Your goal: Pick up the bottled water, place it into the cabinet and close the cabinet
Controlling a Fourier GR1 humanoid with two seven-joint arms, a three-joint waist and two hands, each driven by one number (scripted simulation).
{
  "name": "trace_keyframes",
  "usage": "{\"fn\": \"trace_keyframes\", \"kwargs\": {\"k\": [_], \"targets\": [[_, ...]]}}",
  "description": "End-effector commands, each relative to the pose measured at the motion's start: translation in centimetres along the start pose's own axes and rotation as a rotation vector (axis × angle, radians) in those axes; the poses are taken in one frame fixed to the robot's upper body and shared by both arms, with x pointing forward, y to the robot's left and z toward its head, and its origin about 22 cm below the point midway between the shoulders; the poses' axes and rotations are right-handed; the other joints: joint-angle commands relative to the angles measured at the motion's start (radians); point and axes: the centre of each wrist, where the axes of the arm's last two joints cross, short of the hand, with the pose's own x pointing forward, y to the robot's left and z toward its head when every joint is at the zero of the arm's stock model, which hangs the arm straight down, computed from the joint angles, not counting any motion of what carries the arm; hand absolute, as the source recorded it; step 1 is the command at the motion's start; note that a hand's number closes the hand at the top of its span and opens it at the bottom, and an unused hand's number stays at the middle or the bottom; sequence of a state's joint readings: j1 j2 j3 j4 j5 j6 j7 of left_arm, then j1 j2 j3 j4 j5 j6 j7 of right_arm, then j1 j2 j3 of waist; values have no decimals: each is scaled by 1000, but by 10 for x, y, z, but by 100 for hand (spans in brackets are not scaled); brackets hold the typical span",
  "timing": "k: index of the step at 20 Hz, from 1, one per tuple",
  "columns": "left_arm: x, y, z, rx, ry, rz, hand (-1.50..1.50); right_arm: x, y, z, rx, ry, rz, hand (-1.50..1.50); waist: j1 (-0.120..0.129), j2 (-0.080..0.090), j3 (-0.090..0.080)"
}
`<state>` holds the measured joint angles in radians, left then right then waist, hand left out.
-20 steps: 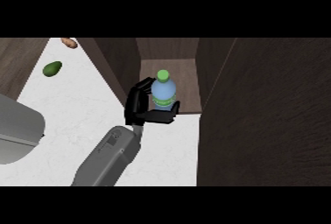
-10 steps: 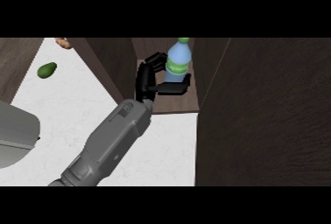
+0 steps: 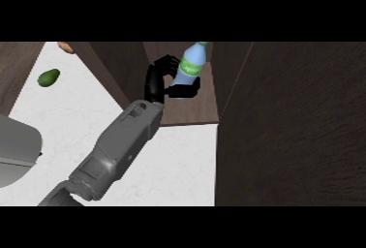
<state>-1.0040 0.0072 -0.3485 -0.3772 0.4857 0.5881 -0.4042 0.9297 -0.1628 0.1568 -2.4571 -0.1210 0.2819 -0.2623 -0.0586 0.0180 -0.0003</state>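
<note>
The left hand (image 3: 159, 80), fingers curled around the bottled water (image 3: 191, 63), holds it tilted inside the open cabinet (image 3: 191, 110) at upper centre, so pickup looks done, while release and closing the cabinet remain.

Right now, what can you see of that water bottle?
The bottled water looks like clear bluish plastic, with a green cap and green label band. It leans, cap toward the view's upper right, inside the open dark wooden cabinet. The left robot hand curls round its lower half; its base is hidden.
</note>
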Motion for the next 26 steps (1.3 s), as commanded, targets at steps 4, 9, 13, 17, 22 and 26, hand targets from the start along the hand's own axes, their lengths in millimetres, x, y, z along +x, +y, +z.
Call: {"fn": "trace_keyframes", "kwargs": {"k": [4, 9, 13, 17, 22, 26], "targets": [[11, 23, -26, 160, 37, 6, 150, 11, 2, -1, -7, -39, -65, -150, -22, 11, -1], [-7, 28, -20, 161, 25, -107, 150, 15, 0, 3, 27, -41, -68, -150, -34, 10, -1], [6, 39, -34, 208, -62, -172, -150, 10, -5, 1, 55, -49, -61, -150, -45, 19, -1], [10, 27, -32, 214, -76, -222, -150, 2, -2, 1, 41, -51, -78, -150, -51, 21, -1], [10, 20, -28, 157, -60, -128, -150, 2, -2, 3, 45, -35, -90, -150, -39, 20, -2], [26, 15, -34, 67, -157, -14, -150, 14, -5, 3, 59, -48, -62, -150, -31, 15, -3]]}}
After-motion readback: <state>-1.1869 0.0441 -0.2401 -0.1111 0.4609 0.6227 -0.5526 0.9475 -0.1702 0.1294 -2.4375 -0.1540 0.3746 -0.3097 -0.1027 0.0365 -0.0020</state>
